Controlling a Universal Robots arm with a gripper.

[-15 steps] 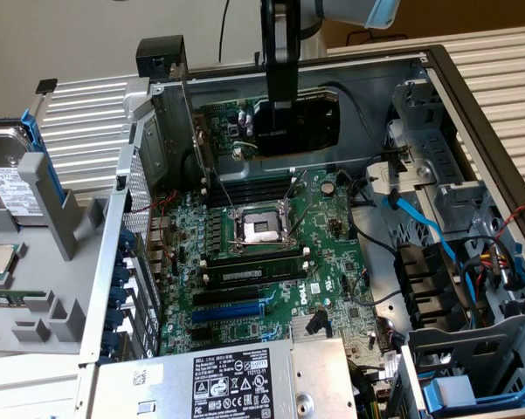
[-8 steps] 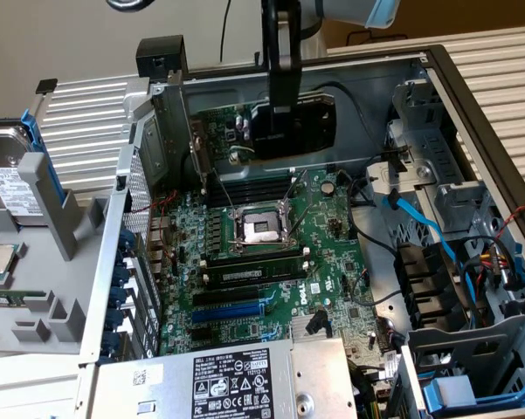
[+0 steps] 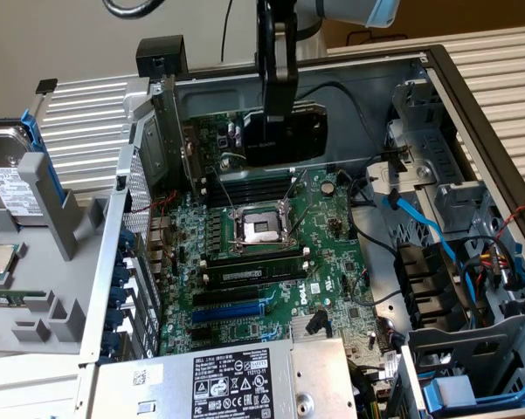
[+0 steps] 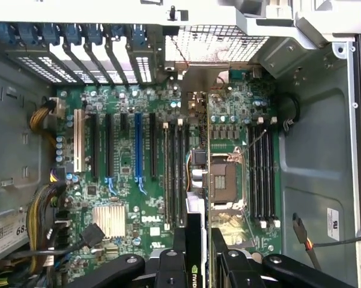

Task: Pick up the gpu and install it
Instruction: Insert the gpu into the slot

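Note:
My gripper comes down from above into the open computer case and is shut on the gpu, a card with a black shroud and a green board. The card hangs high above the middle of the large green motherboard, over the edge of the CPU socket next to the nearer memory slots. In the wrist view the gpu shows edge-on between the fingers of the gripper, running along the edge of the CPU socket. The blue expansion slot and the black ones beside it lie off to one side.
The power supply with its label sits at the near edge. Drive cages and blue cables fill the exterior view's right. A hard drive rests outside the case at the left. Rear slot covers line the case wall.

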